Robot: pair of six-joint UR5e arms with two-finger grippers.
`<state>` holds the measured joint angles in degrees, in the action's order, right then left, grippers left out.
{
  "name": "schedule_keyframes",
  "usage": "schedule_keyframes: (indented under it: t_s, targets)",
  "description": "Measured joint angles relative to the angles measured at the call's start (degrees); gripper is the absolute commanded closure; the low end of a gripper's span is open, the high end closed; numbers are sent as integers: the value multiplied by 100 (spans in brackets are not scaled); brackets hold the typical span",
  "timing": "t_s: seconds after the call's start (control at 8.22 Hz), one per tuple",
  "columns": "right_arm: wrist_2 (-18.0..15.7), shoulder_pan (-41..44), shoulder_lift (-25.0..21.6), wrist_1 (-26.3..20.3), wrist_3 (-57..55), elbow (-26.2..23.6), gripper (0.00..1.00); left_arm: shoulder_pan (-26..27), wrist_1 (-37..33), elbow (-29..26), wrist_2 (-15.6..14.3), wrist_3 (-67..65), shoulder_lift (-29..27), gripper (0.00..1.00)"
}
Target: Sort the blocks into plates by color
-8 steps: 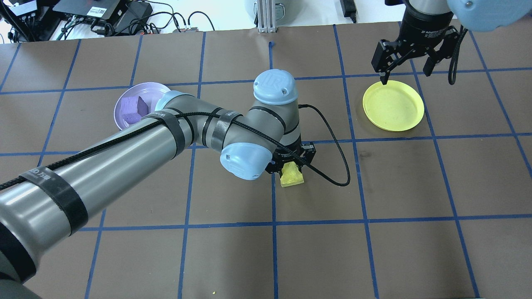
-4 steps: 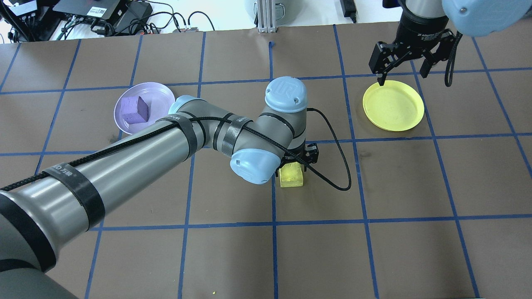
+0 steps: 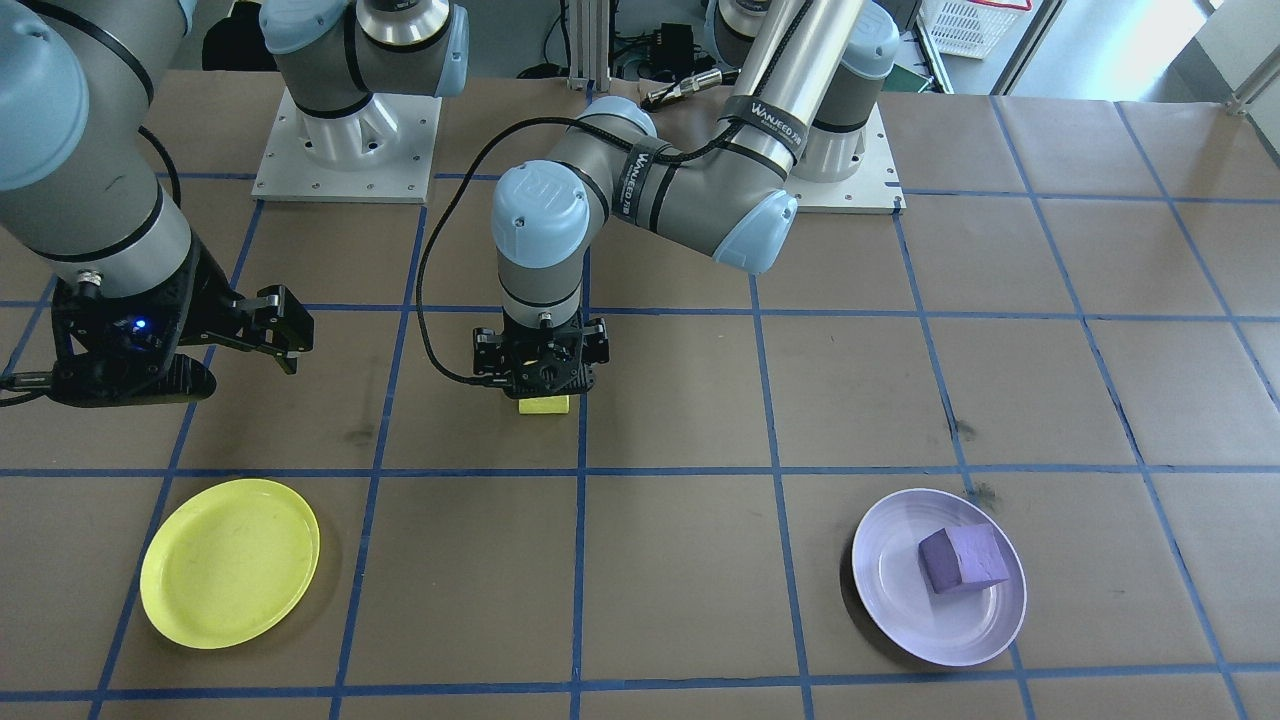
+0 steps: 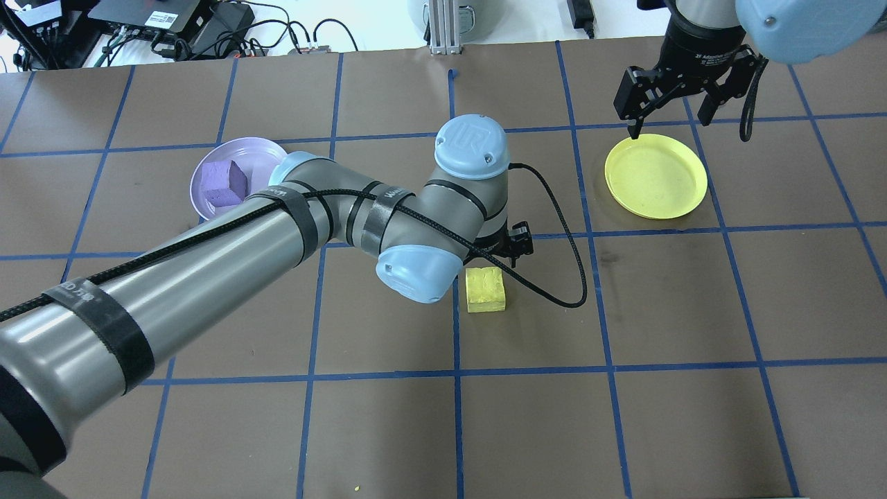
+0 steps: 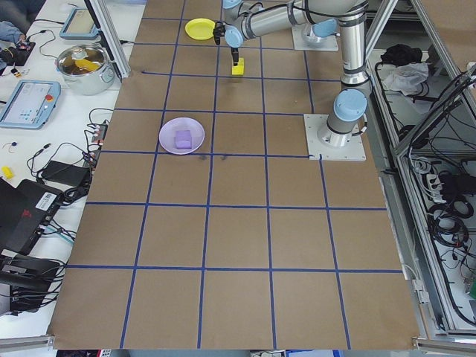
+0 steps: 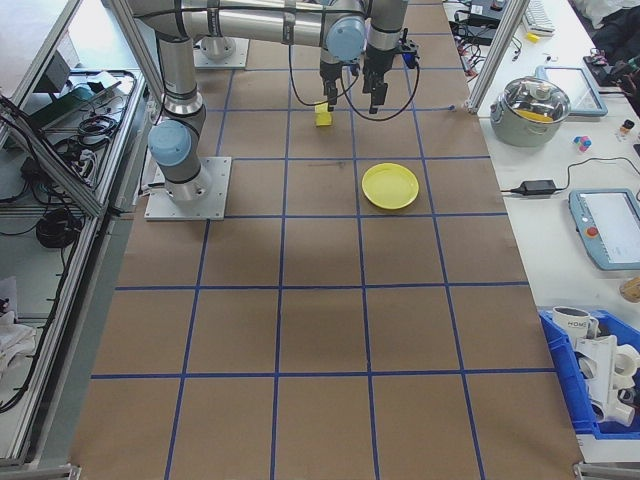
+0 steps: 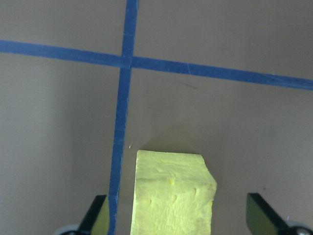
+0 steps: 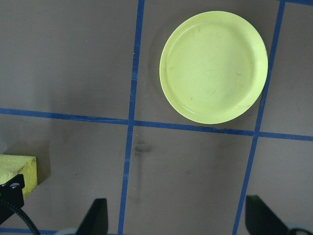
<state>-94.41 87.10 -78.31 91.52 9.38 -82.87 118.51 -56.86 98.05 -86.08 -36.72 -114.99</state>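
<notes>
- Left arm is bent at the elbow, wrist pointing straight down, with the left gripper [image 3: 540,385] right above the yellow block [image 4: 485,289]
- Its fingers [image 7: 98,215] are spread wide either side of the block, not touching it; block sits on the tabletop [image 4: 665,305]
- Right gripper [image 4: 671,93] hangs at the yellow plate's [image 4: 655,176] far edge, fingers wide, holding nothing
- Purple block [image 4: 224,183] lies in the lavender plate [image 4: 258,154], well away from the yellow block
</notes>
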Motion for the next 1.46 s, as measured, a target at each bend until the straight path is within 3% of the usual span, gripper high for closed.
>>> schedule_keyframes:
  t_s: [0.36, 0.61, 0.85, 1.09, 1.34, 1.46]
  targets:
    - [124, -2, 17, 368, 348, -13, 0, -342, -79, 34, -61, 885, 461, 0]
    - [199, -2, 1, 516, 474, -125, 0, -1077, -525, 45, -71, 1794, 941, 0]
    - [315, 5, 5, 575, 465, -211, 0, -2153, -1340, -74, -140, 2489, 1476, 0]
    - [633, 189, 29, 590, 85, -341, 0, -2905, -2084, -575, -383, 2850, 1828, 0]
    - [716, 847, 70, 622, -925, -516, 0, -3084, -2926, -1430, -839, 2950, 2016, 0]
    - [725, 1213, 149, 676, -1433, -582, 0, -3099, -3225, -1845, -913, 2936, 2058, 0]
